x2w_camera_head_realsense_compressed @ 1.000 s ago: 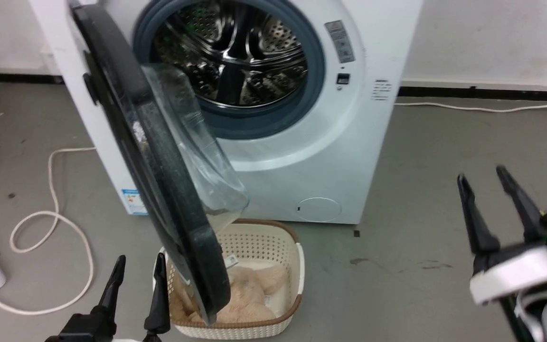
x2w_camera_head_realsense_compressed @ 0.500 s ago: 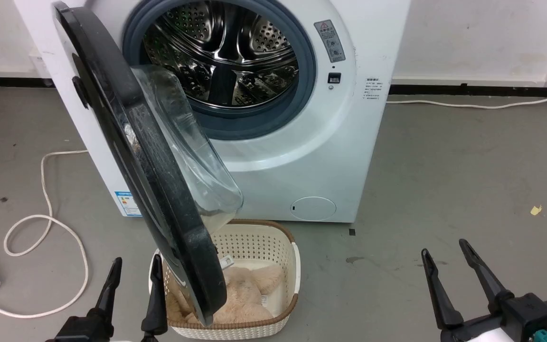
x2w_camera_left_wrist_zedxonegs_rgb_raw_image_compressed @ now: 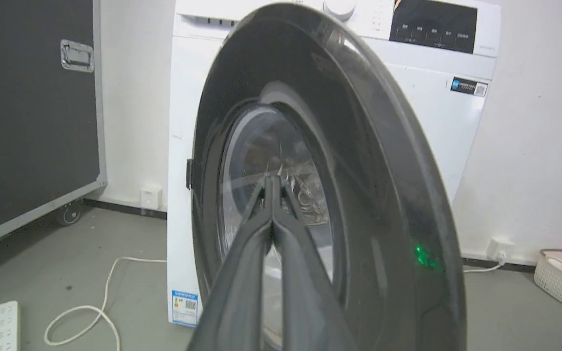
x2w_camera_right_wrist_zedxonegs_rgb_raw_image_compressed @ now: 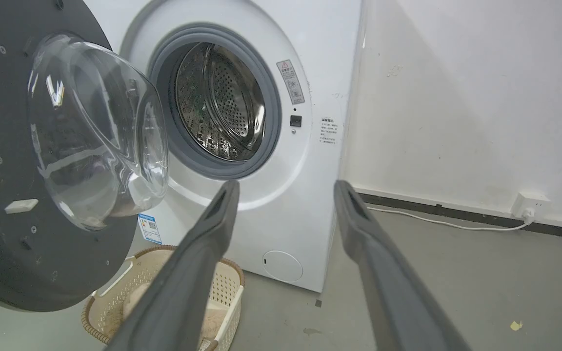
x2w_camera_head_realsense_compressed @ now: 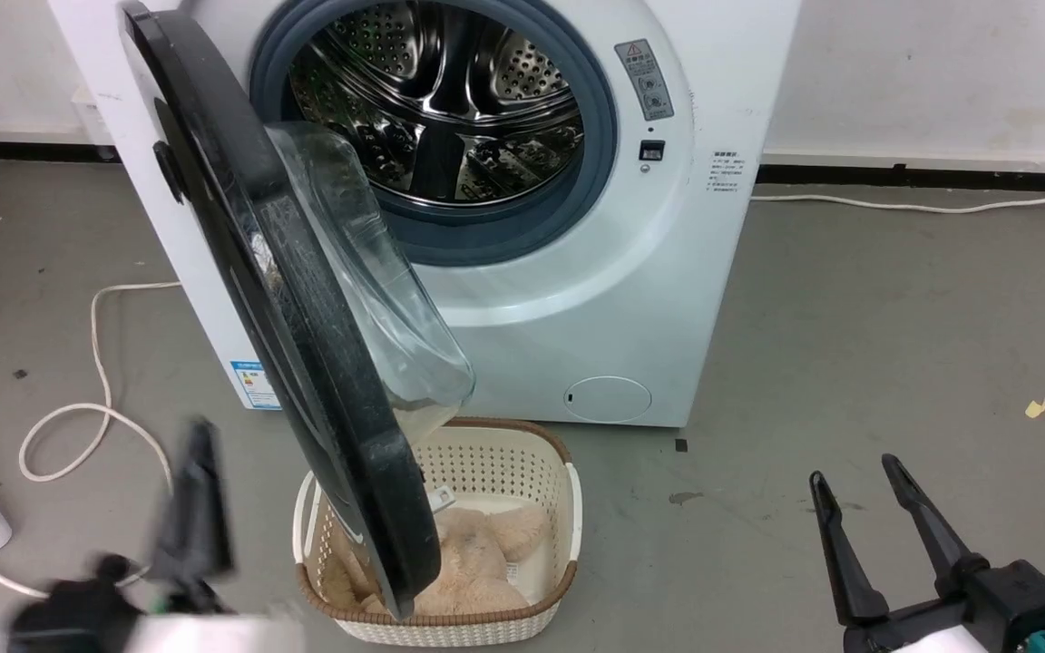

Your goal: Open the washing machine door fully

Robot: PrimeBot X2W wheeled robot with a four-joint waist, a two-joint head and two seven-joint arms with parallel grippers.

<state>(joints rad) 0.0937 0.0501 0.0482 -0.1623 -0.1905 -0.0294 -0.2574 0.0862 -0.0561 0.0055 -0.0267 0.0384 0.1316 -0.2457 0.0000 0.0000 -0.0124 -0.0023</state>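
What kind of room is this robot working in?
Most likely a lab or workshop corner set up for laundry trials, not a home: a white washing machine stands on a bare grey floor, with a laundry basket in front and a black wheeled equipment case beside it.

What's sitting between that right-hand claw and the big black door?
In the head view, a cream basket holding a beige plush toy, then grey floor.

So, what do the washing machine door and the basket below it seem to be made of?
The washing machine door: glossy black rim, probably plastic; clear bulging window with reflections, glass or plastic. The basket: cream perforated walls, likely plastic, brown rim.
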